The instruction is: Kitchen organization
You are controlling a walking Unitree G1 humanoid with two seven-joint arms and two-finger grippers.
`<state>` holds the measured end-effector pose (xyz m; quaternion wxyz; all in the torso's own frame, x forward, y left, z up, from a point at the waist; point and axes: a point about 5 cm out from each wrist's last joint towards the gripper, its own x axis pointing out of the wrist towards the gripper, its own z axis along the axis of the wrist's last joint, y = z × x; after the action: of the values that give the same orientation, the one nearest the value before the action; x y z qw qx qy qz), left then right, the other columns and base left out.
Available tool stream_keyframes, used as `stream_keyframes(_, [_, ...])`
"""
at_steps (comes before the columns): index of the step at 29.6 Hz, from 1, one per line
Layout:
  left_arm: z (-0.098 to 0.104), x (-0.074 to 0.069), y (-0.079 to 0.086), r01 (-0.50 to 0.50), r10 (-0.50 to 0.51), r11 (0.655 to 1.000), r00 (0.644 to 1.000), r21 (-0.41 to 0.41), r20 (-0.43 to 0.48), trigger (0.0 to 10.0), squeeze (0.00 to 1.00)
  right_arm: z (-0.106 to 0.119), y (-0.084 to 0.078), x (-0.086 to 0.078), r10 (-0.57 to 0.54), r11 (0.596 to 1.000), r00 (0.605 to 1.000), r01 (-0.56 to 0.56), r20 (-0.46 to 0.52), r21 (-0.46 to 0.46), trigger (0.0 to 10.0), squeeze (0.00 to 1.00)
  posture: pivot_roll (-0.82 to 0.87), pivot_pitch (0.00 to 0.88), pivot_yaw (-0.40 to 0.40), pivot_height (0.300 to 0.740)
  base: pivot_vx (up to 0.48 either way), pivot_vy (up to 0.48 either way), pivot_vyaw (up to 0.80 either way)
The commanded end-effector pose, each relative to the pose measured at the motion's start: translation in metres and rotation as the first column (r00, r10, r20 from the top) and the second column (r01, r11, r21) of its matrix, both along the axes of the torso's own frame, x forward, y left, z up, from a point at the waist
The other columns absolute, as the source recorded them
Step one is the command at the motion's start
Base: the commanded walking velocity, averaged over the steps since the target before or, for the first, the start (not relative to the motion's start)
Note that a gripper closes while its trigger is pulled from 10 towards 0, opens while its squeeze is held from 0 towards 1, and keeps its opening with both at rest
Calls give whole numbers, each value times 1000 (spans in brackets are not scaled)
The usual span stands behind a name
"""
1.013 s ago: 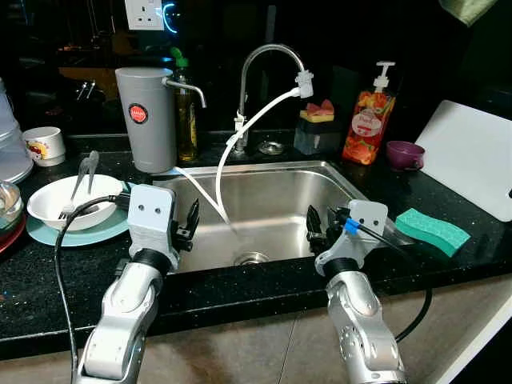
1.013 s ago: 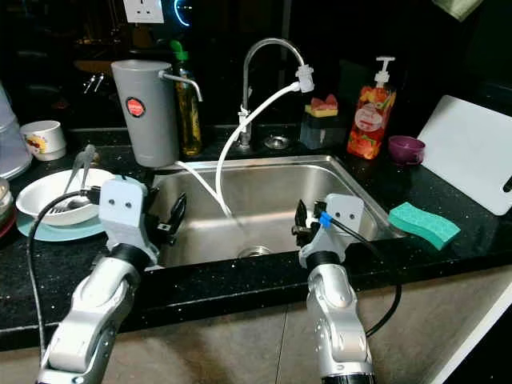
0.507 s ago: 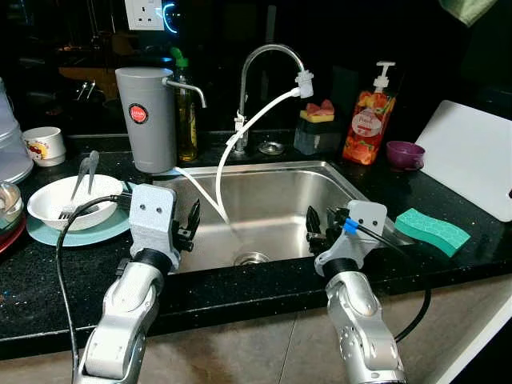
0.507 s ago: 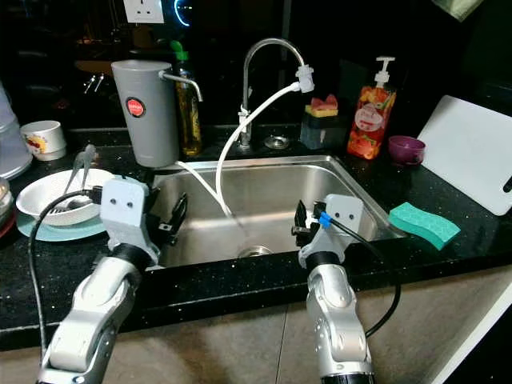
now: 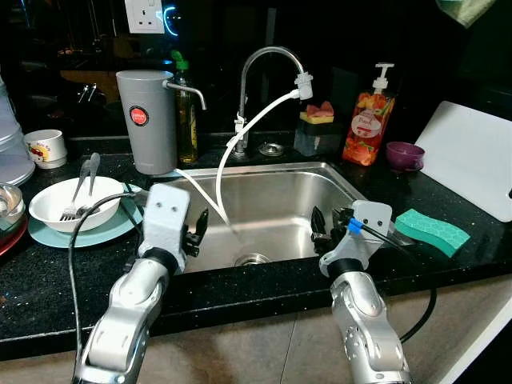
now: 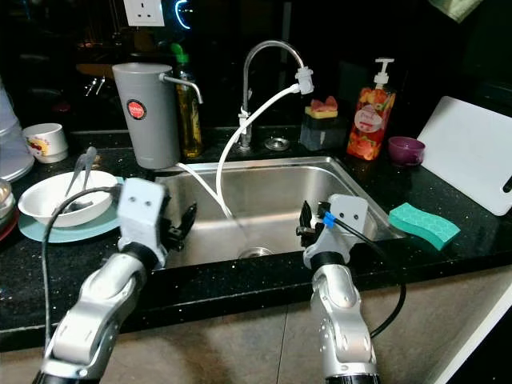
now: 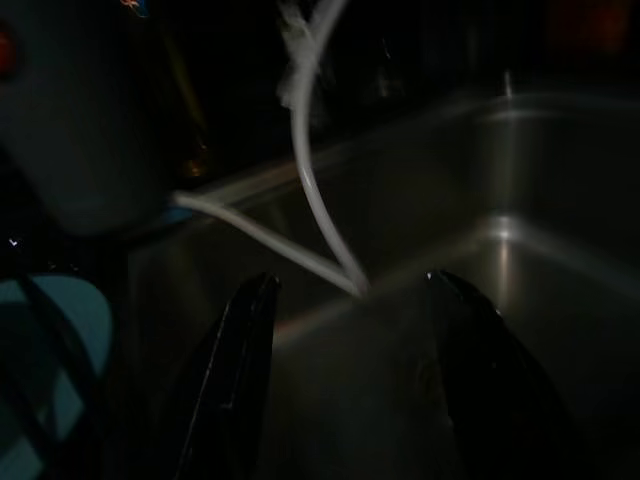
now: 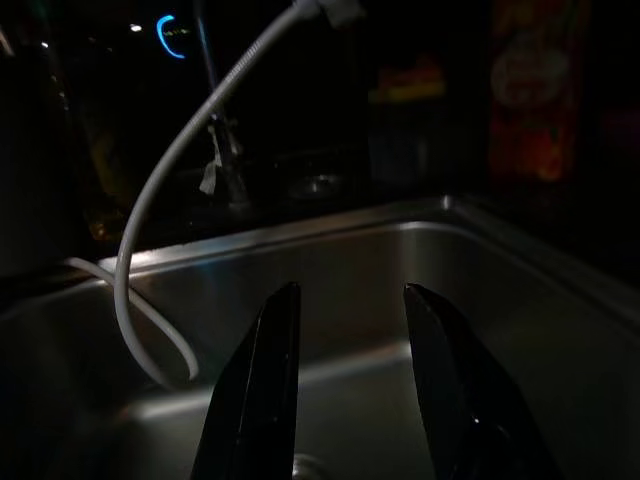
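My left gripper point(image 5: 195, 230) hovers open over the left front edge of the steel sink point(image 5: 268, 168), empty; in the left wrist view its fingers point(image 7: 232, 385) frame the sink wall and a white hose point(image 7: 305, 190). My right gripper point(image 5: 321, 229) is open and empty over the sink's right front corner; the right wrist view looks between its fingers point(image 8: 258, 385) into the basin. A white bowl point(image 5: 58, 210) holding a fork and a spoon rests on a teal plate point(image 5: 88, 235) left of the sink. A green sponge point(image 5: 433, 230) lies on the counter to the right.
Behind the sink stand a grey dispenser point(image 5: 146, 120), an oil bottle point(image 5: 187, 116), the tap point(image 5: 268, 56), a sponge holder point(image 5: 318, 132), a soap bottle point(image 5: 367, 116) and a purple cup point(image 5: 405, 154). A white cutting board point(image 5: 472, 156) leans at right. A mug point(image 5: 44, 147) sits far left.
My left arm has shifted a little to the right, toward the sink. The right arm has barely moved. Both grippers stay open and empty.
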<state>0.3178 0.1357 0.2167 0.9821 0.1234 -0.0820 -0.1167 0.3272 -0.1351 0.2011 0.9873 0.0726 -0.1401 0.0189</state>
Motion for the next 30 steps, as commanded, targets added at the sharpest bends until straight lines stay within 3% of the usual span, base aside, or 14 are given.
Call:
stream_keyframes(1, [-6,2,-2,-2,4,999,999,46,-46,10000,0,3,1,-1,7,1000,1000,-7,8,-22,10000,0,134,0,-29,740,0,0,0])
stream_keyframes(4, [-7,4,-1,-10,15,998,998,66,-62,10000,0,6,3,-2,14,1000,1000,-14,17,-25,10000,0,133,0,-27,740,0,0,0])
stream_keyframes(11, [-2,5,-1,6,-9,989,1000,149,21,10000,0,8,5,-2,17,1000,1000,-16,21,-16,10000,0,131,0,-25,740,0,0,0])
stream_keyframes(15, [-1,5,-3,18,-20,995,1000,100,20,10000,0,7,5,-2,14,1000,1000,-14,17,-16,10000,0,122,0,-30,740,0,0,0])
stream_keyframes(21, [-5,1,-8,-35,39,997,998,-66,49,10000,0,-2,10,-4,33,999,999,-33,-19,-14,10000,0,121,0,-42,740,0,0,0])
stream_keyframes(25, [-4,1,-6,-55,62,990,997,-133,48,10000,0,-5,12,-4,37,999,999,-38,-27,-14,10000,0,121,0,-42,740,0,0,0])
stream_keyframes(26, [-4,1,-5,-64,73,980,997,-186,39,10000,0,-6,13,-4,40,999,999,-40,-33,-13,10000,0,121,0,-42,740,0,0,0])
stream_keyframes(30, [-2,-3,-7,-60,75,974,996,-217,58,10000,0,-12,16,-5,43,999,998,-44,-53,-9,10000,0,128,0,-45,740,0,0,0])
